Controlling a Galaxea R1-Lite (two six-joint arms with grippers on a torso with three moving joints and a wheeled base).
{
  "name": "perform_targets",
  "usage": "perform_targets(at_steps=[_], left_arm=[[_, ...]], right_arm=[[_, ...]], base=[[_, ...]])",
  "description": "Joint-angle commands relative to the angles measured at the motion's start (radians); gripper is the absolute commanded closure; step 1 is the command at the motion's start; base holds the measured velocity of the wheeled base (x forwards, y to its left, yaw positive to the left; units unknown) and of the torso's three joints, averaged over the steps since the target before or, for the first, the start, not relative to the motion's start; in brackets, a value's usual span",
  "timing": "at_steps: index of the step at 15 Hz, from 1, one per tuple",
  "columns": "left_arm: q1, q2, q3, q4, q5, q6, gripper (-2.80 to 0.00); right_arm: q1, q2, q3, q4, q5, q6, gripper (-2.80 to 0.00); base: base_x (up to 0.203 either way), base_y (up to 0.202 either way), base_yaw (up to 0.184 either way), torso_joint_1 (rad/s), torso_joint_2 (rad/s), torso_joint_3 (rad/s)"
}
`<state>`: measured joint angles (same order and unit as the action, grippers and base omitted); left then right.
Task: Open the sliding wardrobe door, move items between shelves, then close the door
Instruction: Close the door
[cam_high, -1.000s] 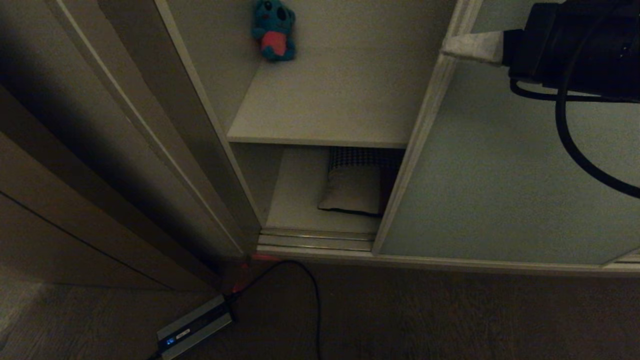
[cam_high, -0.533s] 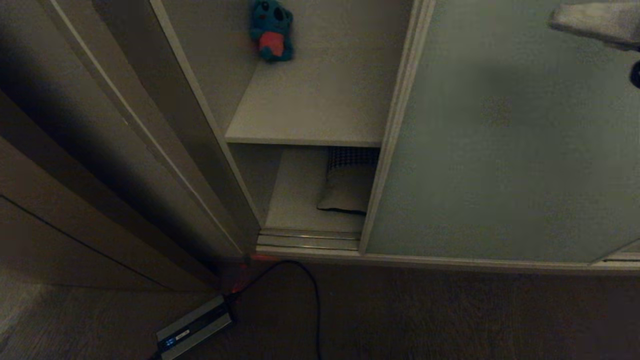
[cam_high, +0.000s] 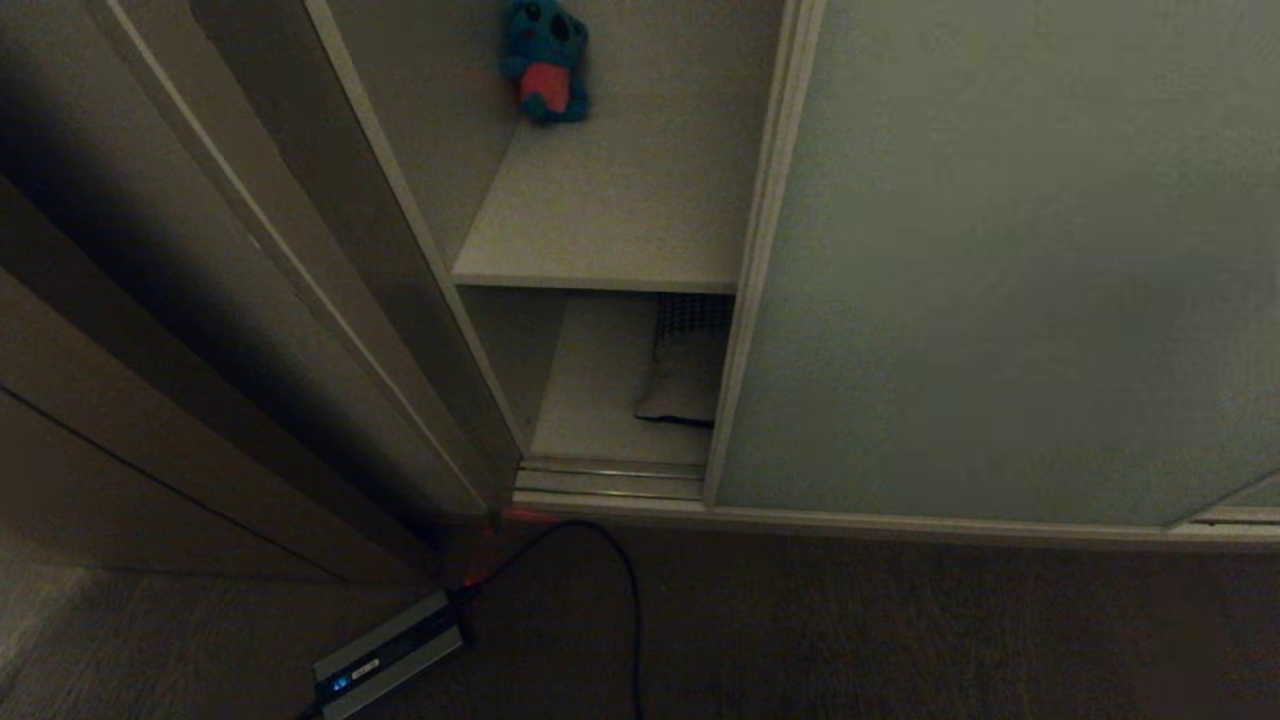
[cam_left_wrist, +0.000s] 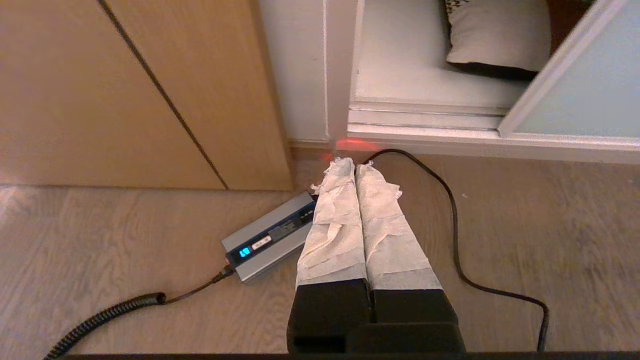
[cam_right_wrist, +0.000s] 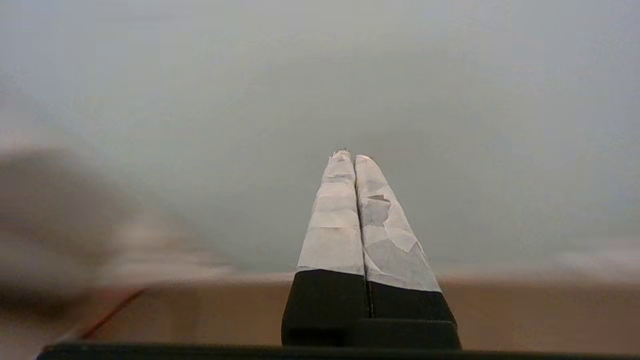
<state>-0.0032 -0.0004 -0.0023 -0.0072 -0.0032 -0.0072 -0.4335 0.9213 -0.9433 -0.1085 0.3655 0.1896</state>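
Observation:
The pale grey-green sliding wardrobe door (cam_high: 1000, 260) covers most of the opening, leaving a gap at the left. In that gap a teal koala plush (cam_high: 545, 60) sits at the back of the upper shelf (cam_high: 610, 230). The cushion (cam_high: 685, 370) lies on the lower shelf (cam_high: 595, 400), half hidden by the door edge; the left wrist view shows the cushion (cam_left_wrist: 495, 35) too. My left gripper (cam_left_wrist: 354, 162) hangs shut and empty above the floor. My right gripper (cam_right_wrist: 351, 155) is shut and empty, facing the door panel (cam_right_wrist: 320, 75). Neither arm appears in the head view.
A grey power brick (cam_high: 385, 655) with a blue light lies on the wooden floor, its black cable (cam_high: 625, 590) looping toward the ribbed floor track (cam_high: 610, 480). Brown wooden panelling (cam_high: 150, 350) stands to the left of the wardrobe.
The door has slid left, narrowing the gap and hiding more of the cushion. My right arm, at the door's edge a second ago, has swung right out of the head view.

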Motion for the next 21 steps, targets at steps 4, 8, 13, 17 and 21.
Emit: perform_targets(at_steps=[4,8,13,17,21], left_arm=[[0.000,-0.001,0.000,0.000,0.000,0.000,0.00],[0.000,-0.001,0.000,0.000,0.001,0.000,0.00],[0.000,-0.001,0.000,0.000,0.000,0.000,0.00],[0.000,-0.001,-0.001,0.000,0.001,0.000,0.00],[0.000,-0.001,0.001,0.000,0.000,0.000,0.00]], right_arm=[[-0.464,0.043,0.042,-0.004,-0.169,0.061,0.00],[-0.687,0.232,-0.118,-0.021,-0.244,0.109,0.00],[-0.876,0.505,-0.360,-0.086,-0.252,0.126,0.00],[-0.920,0.732,-0.589,-0.158,-0.208,0.116,0.00],[-0.935,0.899,-0.808,-0.164,0.143,0.125,0.00]], base=[[0.000,0.000,0.000,0.000,0.00,0.000],[0.000,0.000,0.000,0.000,0.00,0.000],[0.000,0.000,0.000,0.000,0.00,0.000],[0.000,0.000,0.000,0.000,0.00,0.000],[0.000,0.000,0.000,0.000,0.00,0.000]])
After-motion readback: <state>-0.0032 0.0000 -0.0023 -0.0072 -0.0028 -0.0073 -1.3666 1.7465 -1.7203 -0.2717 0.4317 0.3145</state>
